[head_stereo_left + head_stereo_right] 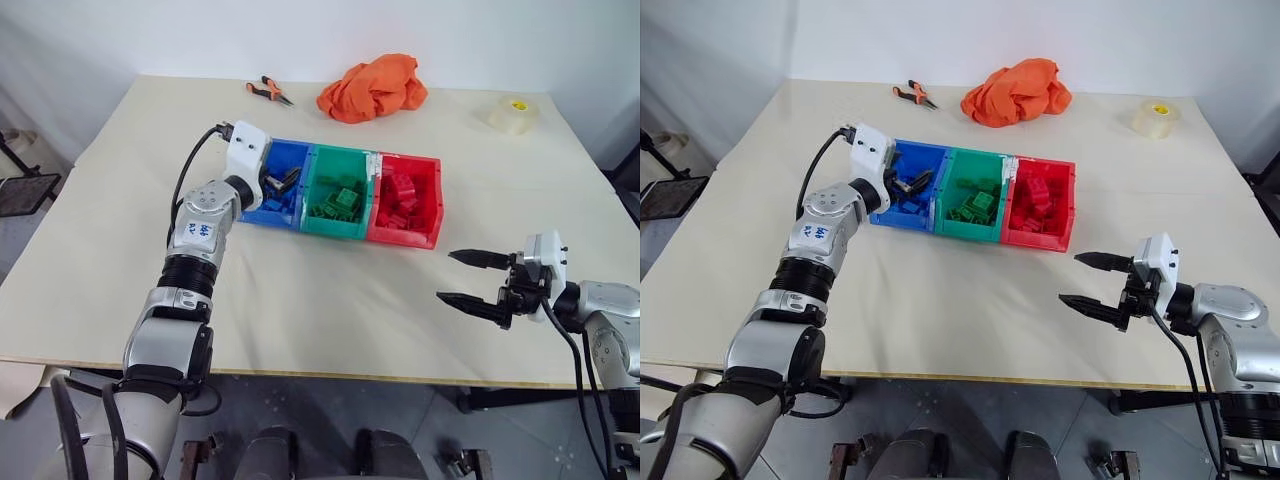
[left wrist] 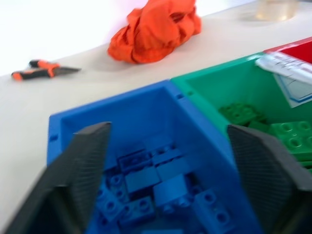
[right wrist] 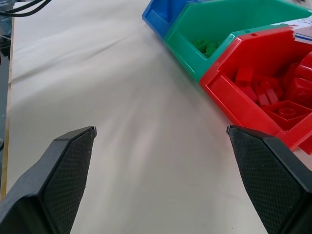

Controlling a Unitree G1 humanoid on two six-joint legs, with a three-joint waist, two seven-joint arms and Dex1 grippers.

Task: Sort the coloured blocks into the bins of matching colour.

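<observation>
Cream table [image 1: 330, 300], white wall [image 1: 300, 35], orange cloth [image 1: 372, 88]

Three joined open-topped bins [image 1: 341, 232] stand in a row on the counter: blue, green, red. Blue blocks [image 2: 156, 187] lie heaped in the blue bin, directly under the spread fingers of the left tool [image 1: 283, 183]. Green blocks [image 1: 338, 203] fill the middle bin. Red blocks [image 3: 280, 95] fill the red bin, nearest the right tool [image 1: 462, 279].

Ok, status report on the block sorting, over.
Left tool open over blue bin, empty. Right tool open above table, empty. Blocks lie in matching bins, none loose. Nothing in the way.
</observation>
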